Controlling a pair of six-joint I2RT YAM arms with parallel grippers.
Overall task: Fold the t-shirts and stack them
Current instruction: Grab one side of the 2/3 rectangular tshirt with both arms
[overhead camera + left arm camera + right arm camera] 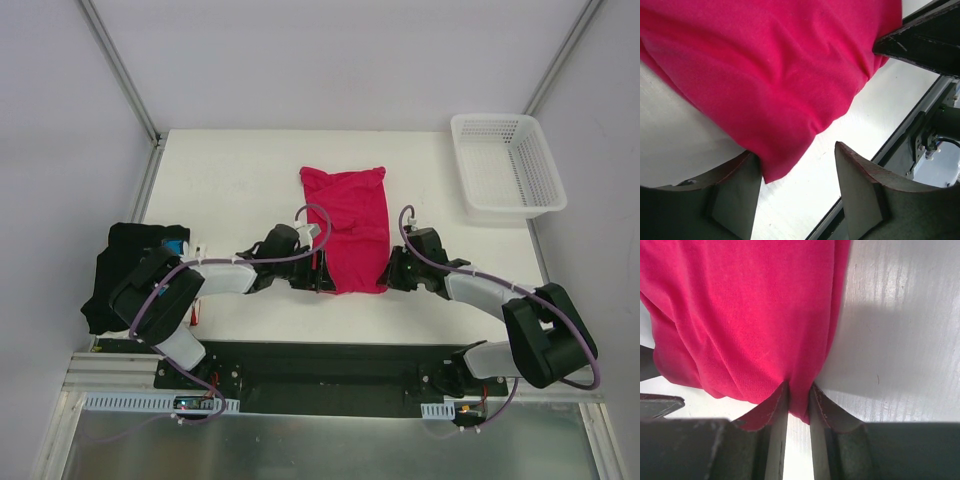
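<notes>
Near the counter's (230,180) front edge, the right wrist view shows the right tool (799,387) pinching the pink tee's (740,315) hem, the left wrist view shows the left tool (796,150) wide, one finger touching its corner, and only overhead shows the black tee (125,255) at the left edge and the basket (493,120) at the far right corner.

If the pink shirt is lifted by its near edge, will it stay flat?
Probably not: the pink shirt wrinkles softly and bunches where the right tool pinches it, so it should hang limp. It looks thin, so likely light. Its corner beside the open left tool would probably sag.
</notes>
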